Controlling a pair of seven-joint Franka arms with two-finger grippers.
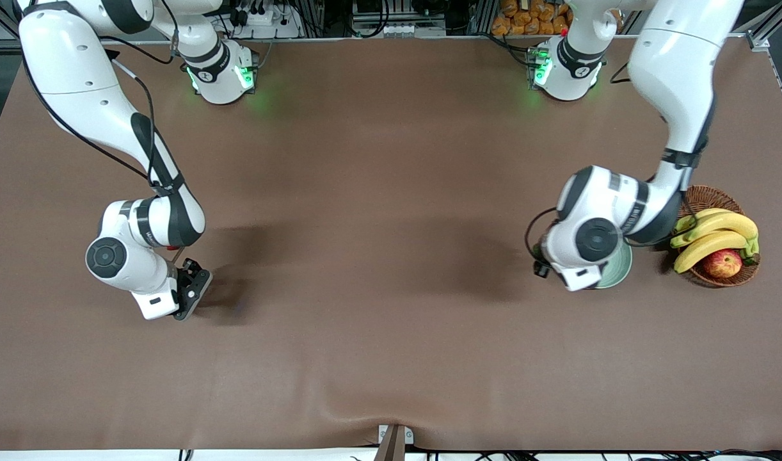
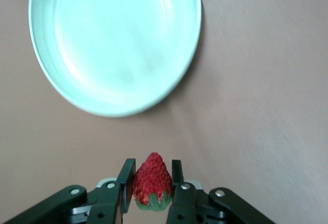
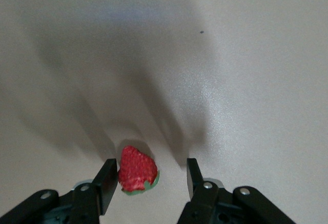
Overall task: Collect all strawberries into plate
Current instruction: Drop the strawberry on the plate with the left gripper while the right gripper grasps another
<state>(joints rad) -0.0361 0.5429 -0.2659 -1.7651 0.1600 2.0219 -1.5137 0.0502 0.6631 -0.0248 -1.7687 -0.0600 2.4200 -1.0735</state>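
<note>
Beside the wicker basket [image 1: 740, 276], at the left arm's end of the table, the mint-green plate [image 1: 620, 267] lies mostly hidden under the left arm's wrist. The left gripper [image 2: 150, 179] hangs just off the plate's rim, its fingers pinching a strawberry [image 2: 152, 182] by the sides, green cap toward the palm. In the left wrist view the berry is over bare brown cloth, not yet over the plate.

Well apart from the plate, toward the right arm's end of the table, the right gripper [image 3: 149, 180] is down at the cloth with its fingers spread on both sides of a second strawberry [image 3: 136, 170]. This berry lies on the table close against one finger, with a wide gap to the other.

I think two things can go wrong. If the left fingers let go now, the berry would fall on the cloth beside the plate and roll away; the arm must first carry it over the middle. On the right side, because the berry is off-centre, the closing fingers may push it sideways or catch only its edge, and a soft berry can slip out or get squashed.

The plate holds nothing as far as the wrist view shows. The basket holds bananas [image 1: 717, 234] and an apple [image 1: 722, 263]. I can see a bit of red, likely a third strawberry, under the right forearm.
</note>
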